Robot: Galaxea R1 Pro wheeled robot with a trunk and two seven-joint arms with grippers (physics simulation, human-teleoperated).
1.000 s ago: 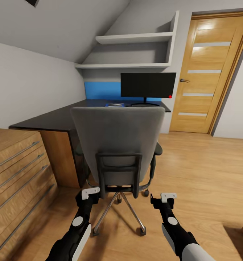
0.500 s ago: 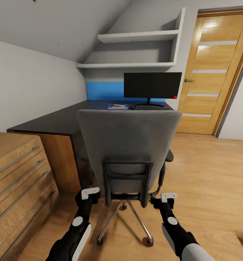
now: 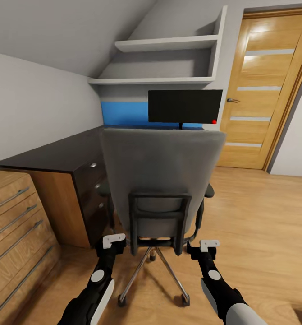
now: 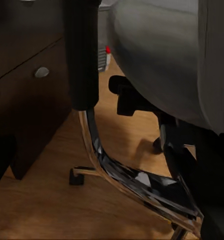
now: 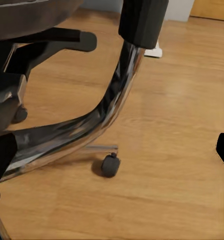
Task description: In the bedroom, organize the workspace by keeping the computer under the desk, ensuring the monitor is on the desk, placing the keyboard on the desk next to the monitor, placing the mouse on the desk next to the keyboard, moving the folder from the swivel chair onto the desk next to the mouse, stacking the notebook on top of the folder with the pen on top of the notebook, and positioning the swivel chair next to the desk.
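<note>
The swivel chair (image 3: 162,171) stands straight ahead with its grey back toward me, close to the black-topped desk (image 3: 52,155). The monitor (image 3: 185,106) stands on the desk in front of the blue back panel. My left gripper (image 3: 111,246) and right gripper (image 3: 206,250) are both open and flank the chair's lower back. The left wrist view shows a black armrest post (image 4: 81,55) and its chrome bracket (image 4: 112,172); the right wrist view shows the other bracket (image 5: 106,110) and a castor (image 5: 110,165). A pale box with a red spot (image 4: 103,54), apparently the computer, shows under the desk. The chair back hides the keyboard, mouse, folder, notebook and pen.
A light wooden drawer chest (image 3: 13,225) stands at my near left, against the desk's wooden end panel (image 3: 63,207). Dark desk drawers (image 3: 94,189) face the chair. Wall shelves (image 3: 169,45) hang above, and a wooden door (image 3: 263,90) is at the right. Open wooden floor (image 3: 259,216) lies to the right.
The head view has moved forward and the desk looks nearer. The chair now stands closer to the desk, and its back covers the items by the monitor's base. Both grippers keep their places beside it.
</note>
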